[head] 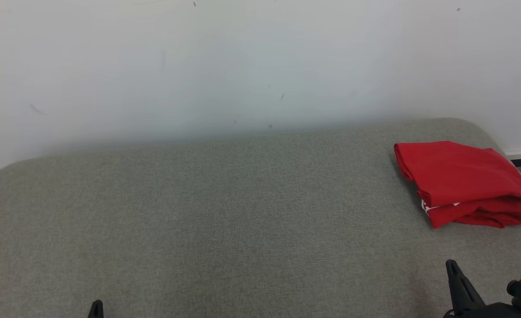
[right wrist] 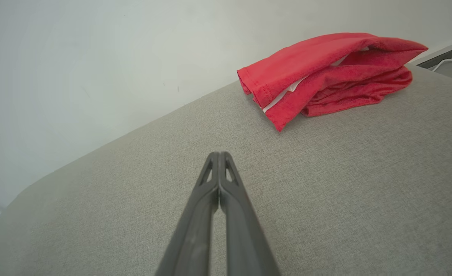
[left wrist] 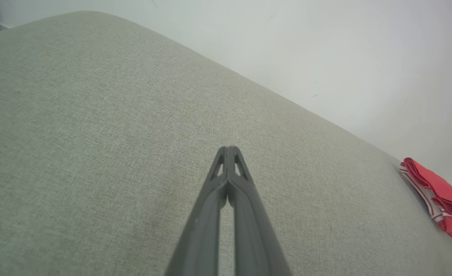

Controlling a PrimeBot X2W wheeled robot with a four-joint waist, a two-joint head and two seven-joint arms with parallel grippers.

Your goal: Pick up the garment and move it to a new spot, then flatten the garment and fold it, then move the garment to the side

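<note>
Since the folded red garment [head: 463,181] lies at 12 o'clock from the R tool [head: 452,266] but approx. 2 o'clock, well apart, from the L tool [head: 96,307], the R arm is nearer. Garment long axis runs approx. 10-to-4. Both tools: fingers pressed together, empty. Grey fabric worktop [head: 242,212]; white wall [head: 242,66] behind, at 12 o'clock.

Folded red cloth garment [head: 463,176], at three o'clock, with a white strip in its folds; plain grey-beige woven upholstered surface [head: 242,221]; off-white painted wall [head: 242,66], faintly speckled, at twelve o'clock.
</note>
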